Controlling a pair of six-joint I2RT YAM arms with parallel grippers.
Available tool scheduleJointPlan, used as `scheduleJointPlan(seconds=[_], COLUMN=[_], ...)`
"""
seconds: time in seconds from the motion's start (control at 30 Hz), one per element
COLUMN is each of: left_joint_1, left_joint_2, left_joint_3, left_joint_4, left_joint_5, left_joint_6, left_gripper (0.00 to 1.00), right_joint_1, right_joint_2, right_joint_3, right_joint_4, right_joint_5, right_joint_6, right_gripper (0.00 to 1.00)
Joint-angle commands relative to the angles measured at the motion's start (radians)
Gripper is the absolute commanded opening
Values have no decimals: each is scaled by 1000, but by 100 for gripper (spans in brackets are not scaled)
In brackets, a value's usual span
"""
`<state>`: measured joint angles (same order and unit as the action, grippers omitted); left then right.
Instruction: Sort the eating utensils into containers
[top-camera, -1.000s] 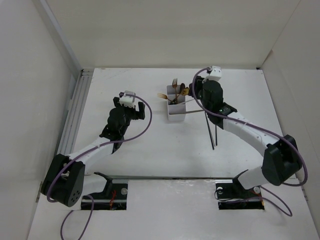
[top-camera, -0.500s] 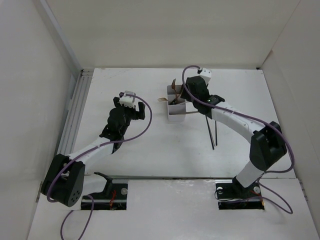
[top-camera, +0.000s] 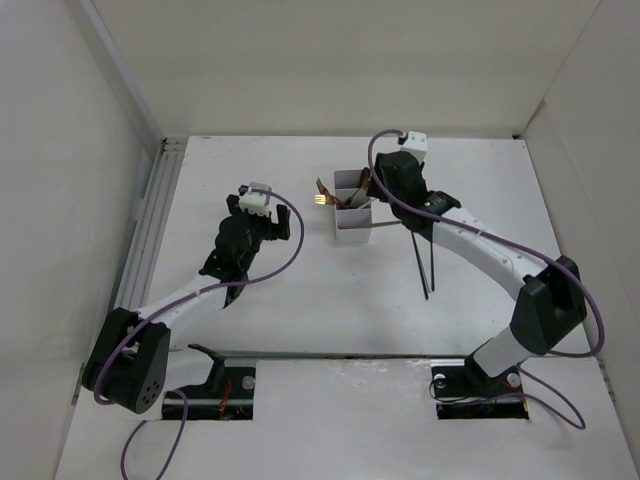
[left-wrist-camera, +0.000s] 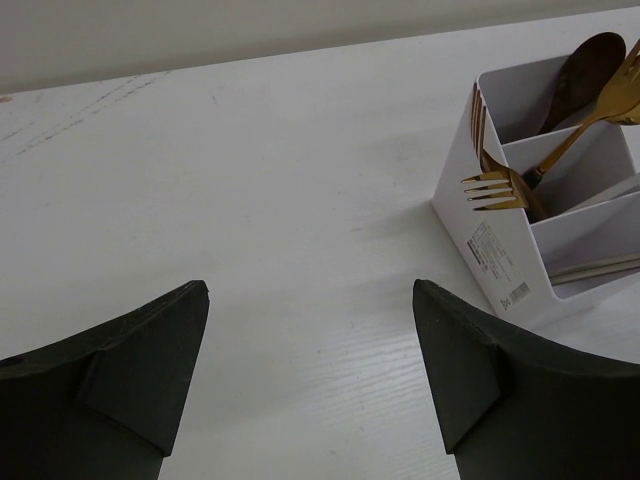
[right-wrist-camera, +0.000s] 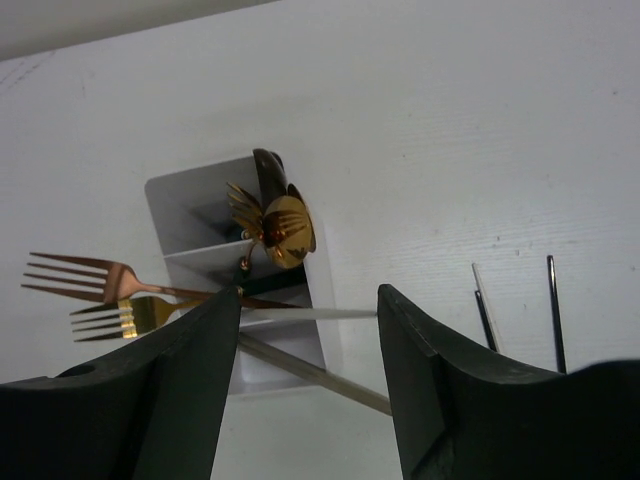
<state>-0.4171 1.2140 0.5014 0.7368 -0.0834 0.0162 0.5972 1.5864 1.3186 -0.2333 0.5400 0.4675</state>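
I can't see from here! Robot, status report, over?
Left jaws open, empty. Right jaws open over box, holding nothing. Two chopsticks lying loose right of box. Forks jut past box rim.

White arm links, black joints, purple cables, white wrist boxes, dark wedge-shaped tool fingers

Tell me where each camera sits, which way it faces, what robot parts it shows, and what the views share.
Top external: above and behind, looking down on the table; left arm and right arm show.
Left wrist: low, looking across the table at the box; open left claw shows.
Right wrist: above the box, looking down; open right claw shows.
Shared: all three see the box and forks.
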Motion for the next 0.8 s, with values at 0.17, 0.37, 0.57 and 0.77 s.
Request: scheduleJointPlan(seconds=[0.17, 0.37, 0.57, 0.77], left_joint_1=[5, 5, 5, 5], left_joint_2=[-18, -27, -27, -27], left_joint_3=[-14, -23, -23, -23], left_joint_4=[49, 49, 49, 49], left_joint_5=[7, 7, 7, 7], left_joint_6=[-12, -12, -12, -12], left_gripper=[81, 81, 81, 81], right_joint_1=[9, 9, -22, -33], right_joint_2=[-8, 50, 104, 95], right_joint_3=[-58, -7, 28, 37], right_joint_4=[19, 0, 9, -1], right_joint_5=[-45, -45, -2, -26], right_joint_6=[80, 140, 151, 151], right_gripper=[59, 57, 40, 36])
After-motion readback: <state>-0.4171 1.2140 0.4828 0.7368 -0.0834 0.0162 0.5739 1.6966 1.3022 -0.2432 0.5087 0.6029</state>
